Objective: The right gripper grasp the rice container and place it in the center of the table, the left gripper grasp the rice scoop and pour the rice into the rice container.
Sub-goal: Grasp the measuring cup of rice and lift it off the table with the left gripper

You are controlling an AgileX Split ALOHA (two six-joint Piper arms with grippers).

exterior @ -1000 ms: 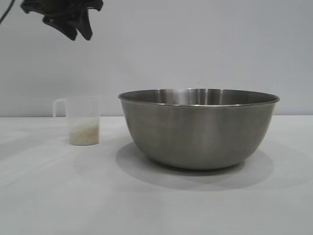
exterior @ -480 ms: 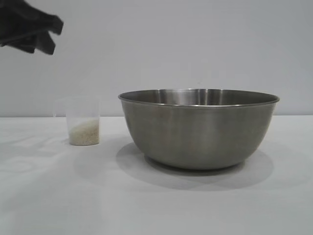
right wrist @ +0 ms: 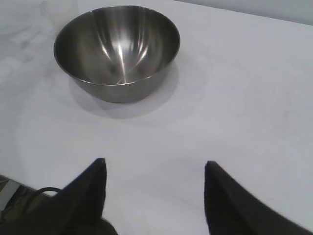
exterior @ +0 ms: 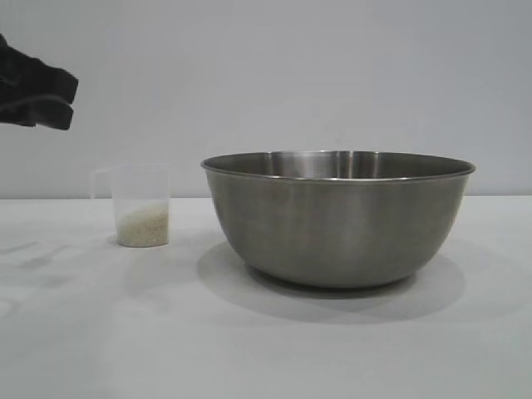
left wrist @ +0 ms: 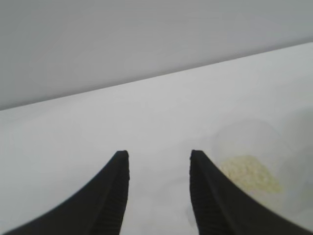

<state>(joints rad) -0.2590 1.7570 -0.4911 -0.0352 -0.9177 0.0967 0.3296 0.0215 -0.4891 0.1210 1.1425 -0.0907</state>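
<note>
Bowl in the middle, cup waiting, both claws holding nothing.

The bowl (exterior: 337, 218) is sitting on the table (exterior: 266, 349), empty, far in front of the right claw (right wrist: 155, 193), whose fingers are spread apart with only bare table between them. The cup (exterior: 141, 204) is standing upright beside the bowl, not touching it, with rice (exterior: 143, 226) lying in its bottom. The left claw (exterior: 37, 96) is hanging in the air, higher than the cup and off to its side, fingers partly spread and pinching nothing.
</note>
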